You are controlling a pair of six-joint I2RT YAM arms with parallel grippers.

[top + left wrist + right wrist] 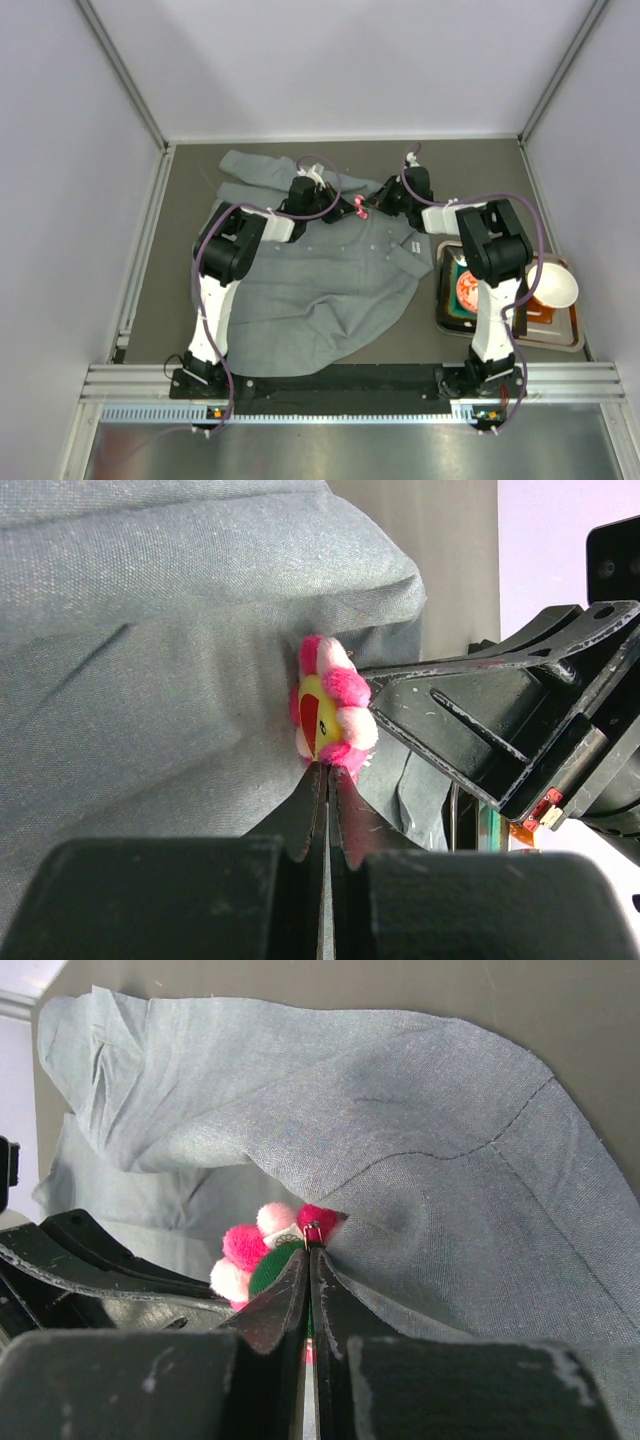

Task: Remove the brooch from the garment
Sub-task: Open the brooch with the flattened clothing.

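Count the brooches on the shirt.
1. The brooch sits on a lifted fold at the far side of the shirt. Folds may hide more.

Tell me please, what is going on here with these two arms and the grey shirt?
The robot is working on the pink brooch pinned to the grey shirt, whose cloth is raised in a fold around it. The left gripper is shut on the edge of the brooch, apparently holding it. The right gripper is shut on the brooch at its clasp side. The brooch does not look free of the shirt yet.
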